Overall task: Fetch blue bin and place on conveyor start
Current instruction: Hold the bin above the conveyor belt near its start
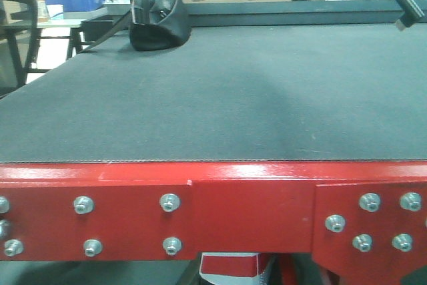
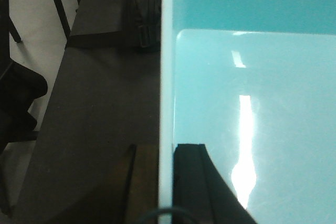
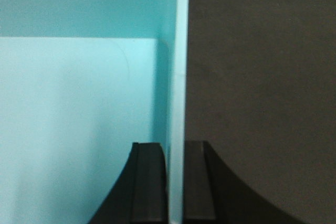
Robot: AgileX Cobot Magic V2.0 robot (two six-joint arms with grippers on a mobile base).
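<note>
Gripping blue bin (image 2: 252,103); black bag (image 1: 160,18) ahead.

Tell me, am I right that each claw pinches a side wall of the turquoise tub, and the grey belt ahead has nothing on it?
Not quite: the grey belt is not bare; the front view shows a black bag lying at its far left. The left gripper and right gripper do each pinch a wall of the turquoise tub.

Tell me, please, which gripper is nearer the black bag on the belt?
Left. The left gripper clamps the blue bin on the wall nearest the black bag; the right gripper clamps the opposite wall.
</note>
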